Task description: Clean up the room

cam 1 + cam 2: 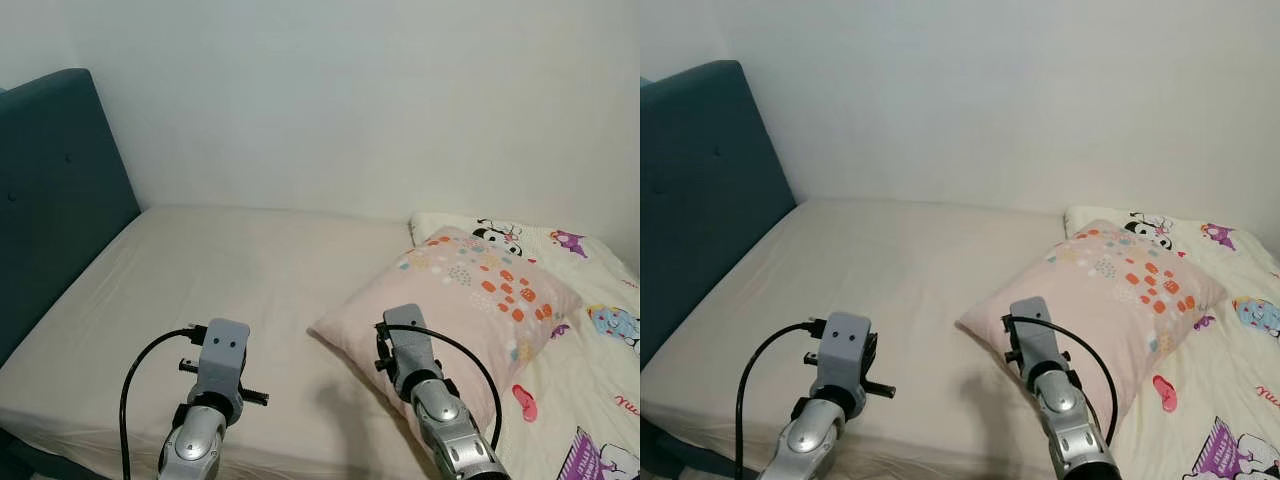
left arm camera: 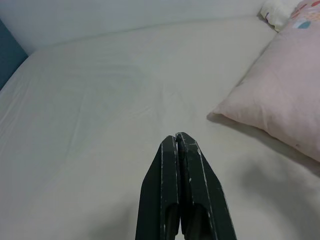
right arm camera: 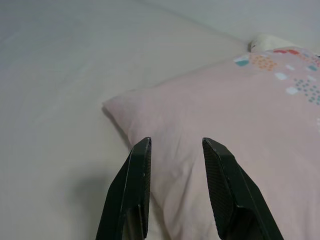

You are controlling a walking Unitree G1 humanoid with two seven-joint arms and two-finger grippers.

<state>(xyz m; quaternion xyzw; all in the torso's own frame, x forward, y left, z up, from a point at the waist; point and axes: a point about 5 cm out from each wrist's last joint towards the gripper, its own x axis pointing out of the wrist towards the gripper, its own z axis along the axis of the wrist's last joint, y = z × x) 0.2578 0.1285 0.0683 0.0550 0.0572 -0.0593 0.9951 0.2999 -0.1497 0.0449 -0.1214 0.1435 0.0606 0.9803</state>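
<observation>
So the bed [image 1: 230, 270] is mostly bare cream sheet right now, and the only real thing to sort out is the pink pillow [image 1: 470, 300] with the orange and teal dots, which is lying crooked, 1 corner pointing toward the middle of the mattress and its far end resting on the cartoon-print blanket [image 1: 590, 350] bunched along the robot's right side. My guess is the tidying has barely started: the pillow isn't up by the teal headboard [image 1: 50, 200] and the blanket isn't spread out, so pretty much everything is left to do. Both arms are stretched forward and low over the near edge of the mattress. The right gripper [image 3: 175, 175] has its 2 fingers apart, hanging just above the pillow's near edge, looks lined up for a grab but not touching as far as I can tell. The left gripper [image 2: 179, 150] has its fingers pressed together, holding nothing, over bare sheet beside the pillow's corner.
</observation>
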